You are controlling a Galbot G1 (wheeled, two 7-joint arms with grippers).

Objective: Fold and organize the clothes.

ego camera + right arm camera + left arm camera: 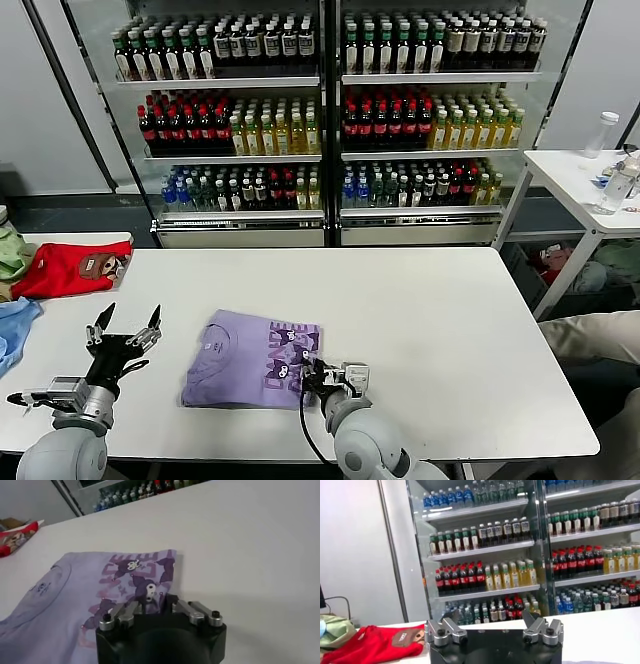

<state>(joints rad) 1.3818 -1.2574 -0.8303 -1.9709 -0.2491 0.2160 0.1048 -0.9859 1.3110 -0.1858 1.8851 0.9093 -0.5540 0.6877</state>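
Shirt point(250, 358): lavender tee, folded, flat on the white counter point(430, 320), print showing on its right half.
Right end effector point(312, 378): down at the shirt's right edge, fingers narrowed and closing on that printed edge.
Left end effector point(128, 326): spread wide, holding nothing, just left of the shirt.
Red garment point(70, 268): far-left corner.
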